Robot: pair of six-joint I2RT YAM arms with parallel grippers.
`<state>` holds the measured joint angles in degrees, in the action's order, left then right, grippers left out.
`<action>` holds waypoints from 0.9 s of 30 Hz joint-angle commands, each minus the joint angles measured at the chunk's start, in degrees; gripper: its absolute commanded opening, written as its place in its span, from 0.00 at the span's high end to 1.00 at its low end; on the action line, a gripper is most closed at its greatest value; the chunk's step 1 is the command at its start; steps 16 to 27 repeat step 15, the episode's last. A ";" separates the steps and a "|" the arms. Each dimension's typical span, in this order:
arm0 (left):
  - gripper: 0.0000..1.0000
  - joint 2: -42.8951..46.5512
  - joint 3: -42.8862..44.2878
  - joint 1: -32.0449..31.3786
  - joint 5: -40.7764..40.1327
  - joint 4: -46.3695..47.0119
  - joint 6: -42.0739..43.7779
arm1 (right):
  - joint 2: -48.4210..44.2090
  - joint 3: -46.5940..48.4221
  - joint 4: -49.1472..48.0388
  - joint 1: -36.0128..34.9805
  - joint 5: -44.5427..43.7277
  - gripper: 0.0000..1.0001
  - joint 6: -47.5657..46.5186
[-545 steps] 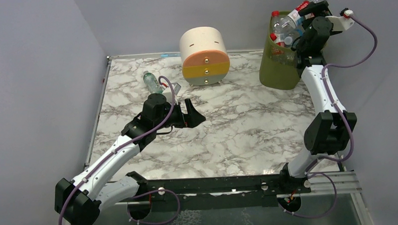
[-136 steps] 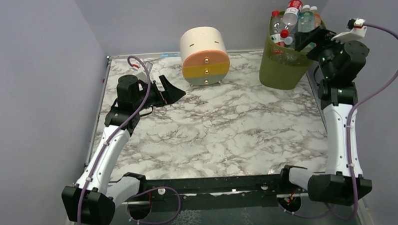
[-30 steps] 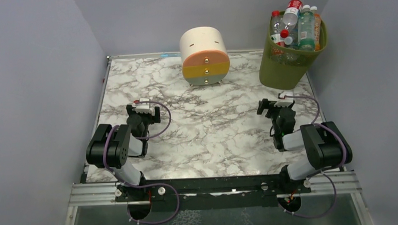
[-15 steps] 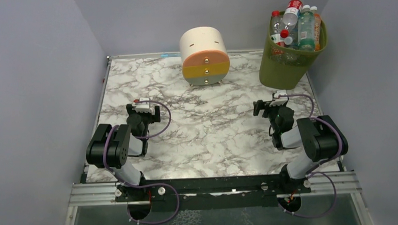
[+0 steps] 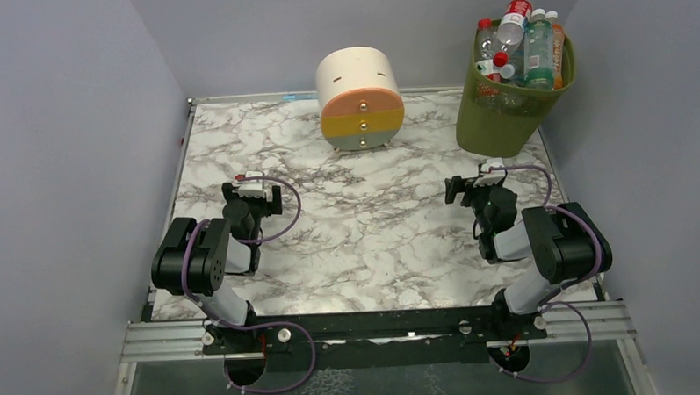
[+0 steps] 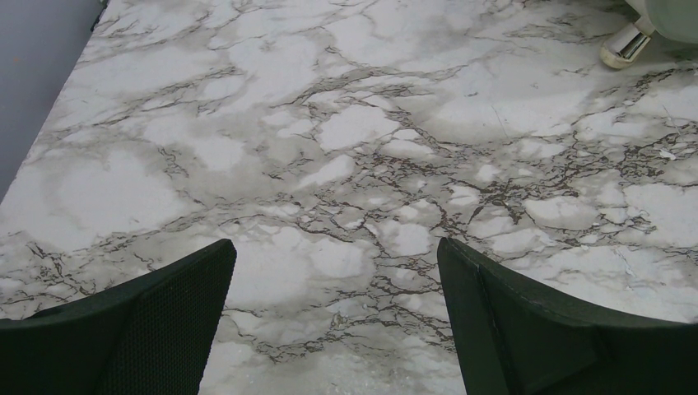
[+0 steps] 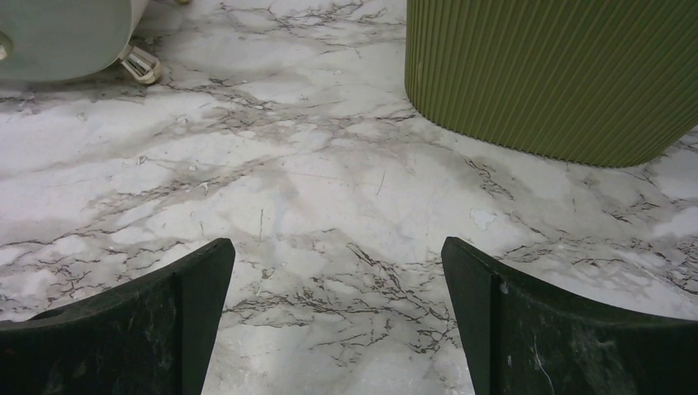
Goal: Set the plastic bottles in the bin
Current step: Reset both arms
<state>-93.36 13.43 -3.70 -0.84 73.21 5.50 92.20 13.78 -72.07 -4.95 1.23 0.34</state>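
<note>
Top external view: the plastic bottles (image 5: 524,44) are all gathered inside the bin (image 5: 493,127), heaped so high that several necks and caps rise above its rim. No bottle is seen on the surface (image 5: 374,232) outside the bin in any of the three views. The left arm (image 5: 210,255) and right arm (image 5: 541,243) are folded low, well to the near side of the bin. Both the left jaws and the right jaws are spread wide with nothing between them; only bare marble is seen in each gap, and the ribbed wall of the bin is seen just beyond the right jaws.

The task is judged done or all but done, so the step in hand is taken to be parking and a last check. It is done well if the arms are kept low and apart from the bin, since the heap is overfull and a knock to the wall could tip the top bottles out. The round drawer unit (image 5: 360,96), left of the bin, is to be left untouched.

Most bottles are seen standing caps up, their long axes near vertical, some leaning against one another. The bin's mouth is turned upward and its long axis is upright, tapering down to the surface.
</note>
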 commanded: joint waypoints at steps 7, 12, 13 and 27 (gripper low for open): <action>0.01 -0.64 1.12 0.36 1.19 0.83 0.13 | 0.30 0.37 -0.71 -0.32 1.23 0.01 -0.87; 0.01 -0.78 1.72 0.36 1.19 -0.06 0.05 | 0.34 0.36 -0.75 -0.32 1.23 0.01 -0.87; 0.01 -0.77 1.69 0.36 1.13 -0.06 0.04 | 0.27 0.35 -0.74 -0.32 1.23 0.00 -0.84; 0.01 -0.60 1.34 0.37 1.03 0.23 0.04 | 0.26 0.31 -0.78 -0.30 1.23 0.01 -0.87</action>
